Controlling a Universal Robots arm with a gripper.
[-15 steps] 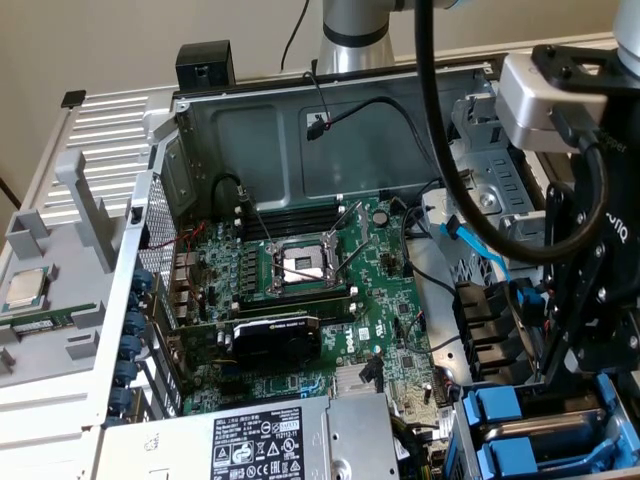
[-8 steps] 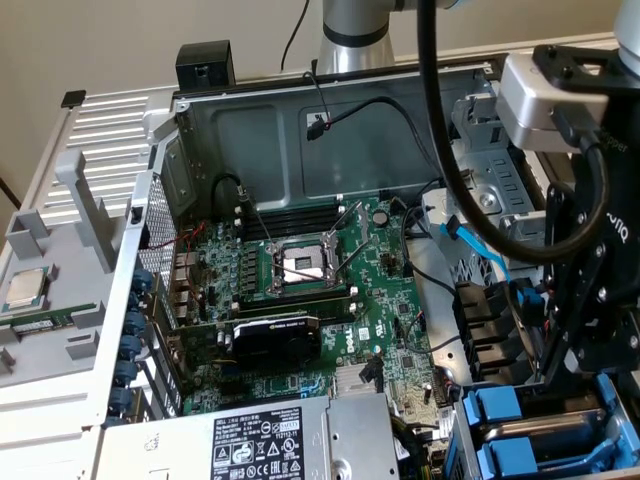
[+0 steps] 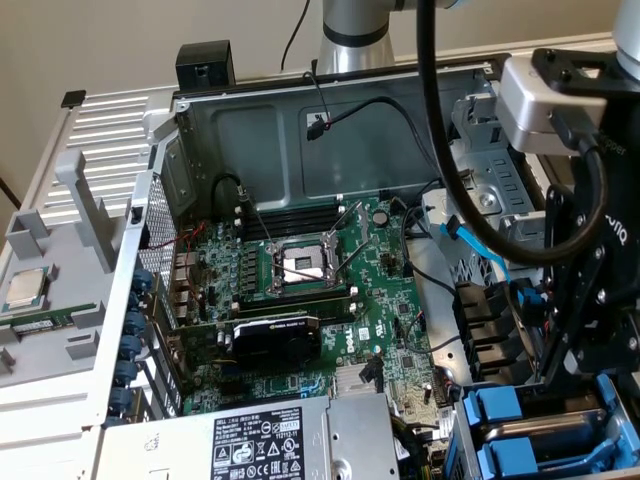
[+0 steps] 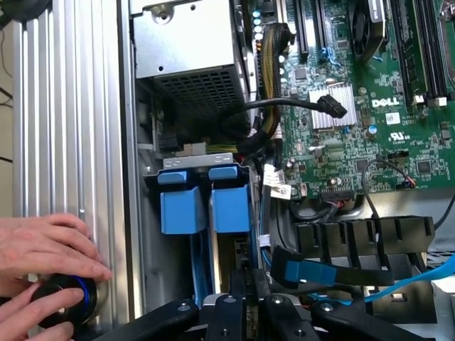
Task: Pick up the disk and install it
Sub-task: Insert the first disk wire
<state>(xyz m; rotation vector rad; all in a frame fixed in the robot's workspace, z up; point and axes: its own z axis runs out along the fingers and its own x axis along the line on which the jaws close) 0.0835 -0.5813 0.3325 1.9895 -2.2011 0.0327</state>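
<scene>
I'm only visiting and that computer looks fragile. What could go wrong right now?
1. The tool hangs low over the blue drive carriers; off line, it might jam against them.
2. A loose black cable and a blue cable lie close and could snag.
3. A person's hand rests on the case edge near the arm.

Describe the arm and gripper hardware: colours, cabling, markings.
The arm has a silver-grey tubular body. At the wrist sits a light grey metal block on a black bracket. A thick black cable loops down from above to the wrist. The gripper is matte black, built of linkage bars with round pivot bolts; faint pale lettering runs along its housing, unreadable.
</scene>
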